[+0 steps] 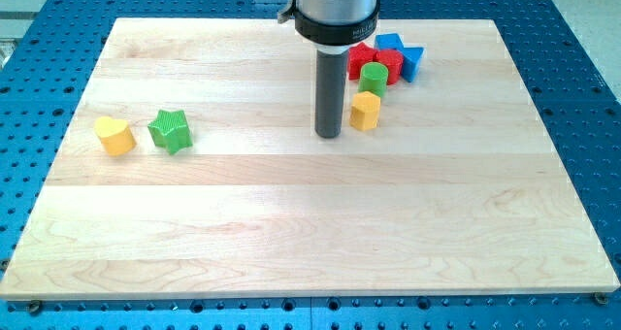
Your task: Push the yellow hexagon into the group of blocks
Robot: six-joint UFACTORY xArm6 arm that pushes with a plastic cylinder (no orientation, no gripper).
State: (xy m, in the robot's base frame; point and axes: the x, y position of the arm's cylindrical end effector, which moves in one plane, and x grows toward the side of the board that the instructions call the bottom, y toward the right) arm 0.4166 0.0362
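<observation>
The yellow hexagon (365, 110) sits at the view's upper middle, just below a green cylinder (374, 78). Above them lie two red blocks (362, 57), a blue block (389, 45) and a blue triangular block (410, 61), packed close together. My tip (329, 134) rests on the board just left of the yellow hexagon, with a small gap between them. The rod hides part of one red block.
A yellow heart (114, 135) and a green star (170, 131) lie side by side at the view's left. The wooden board (310, 233) sits on a blue perforated table (582, 39).
</observation>
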